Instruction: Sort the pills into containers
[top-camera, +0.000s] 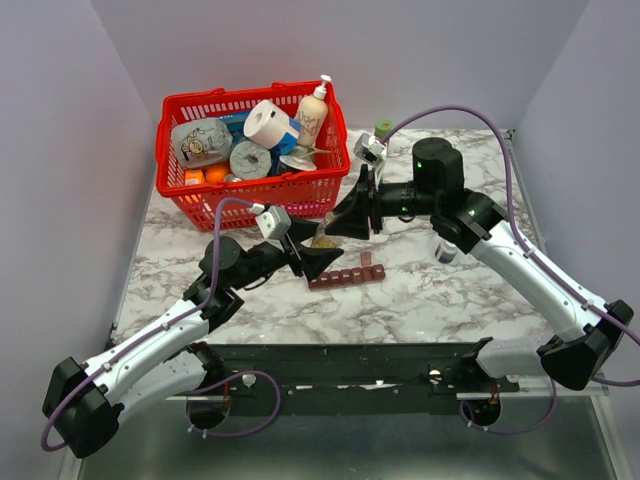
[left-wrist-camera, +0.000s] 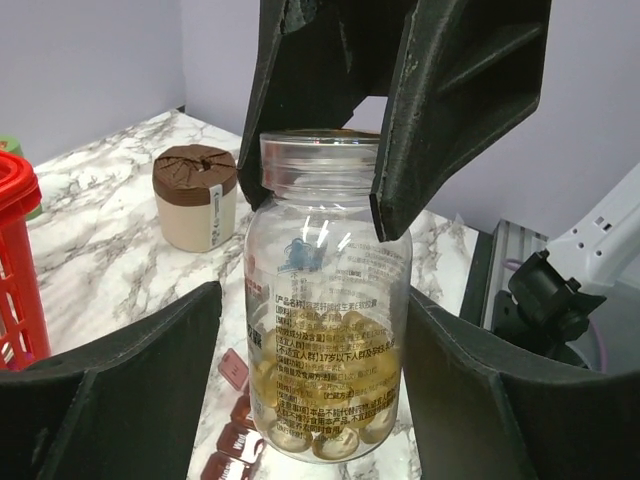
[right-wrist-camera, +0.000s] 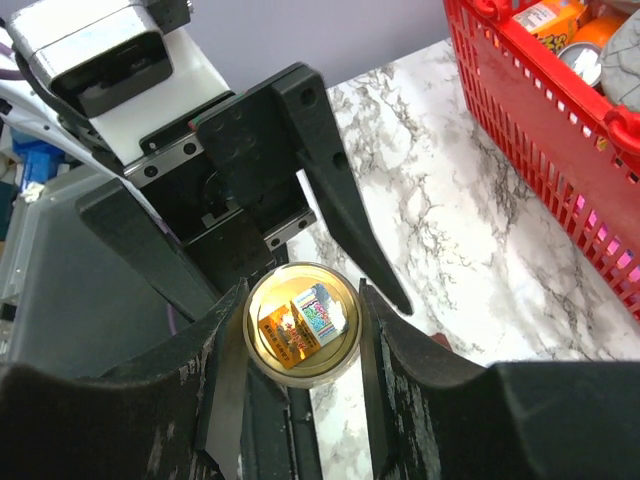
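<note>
The pills (left-wrist-camera: 322, 420), tiny, light and quick to roll, sit in a hard, slippery bottle (left-wrist-camera: 325, 250). The right gripper (right-wrist-camera: 302, 300) pinches its neck, a good spot to hold. The left gripper (left-wrist-camera: 315, 300) stands open round its sides. The containers (top-camera: 347, 276) lie just below it.

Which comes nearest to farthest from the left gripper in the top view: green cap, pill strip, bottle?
1. Bottle, between the left gripper's fingers.
2. Strip, just to its right.
3. Green cap, far back, to the right.
</note>
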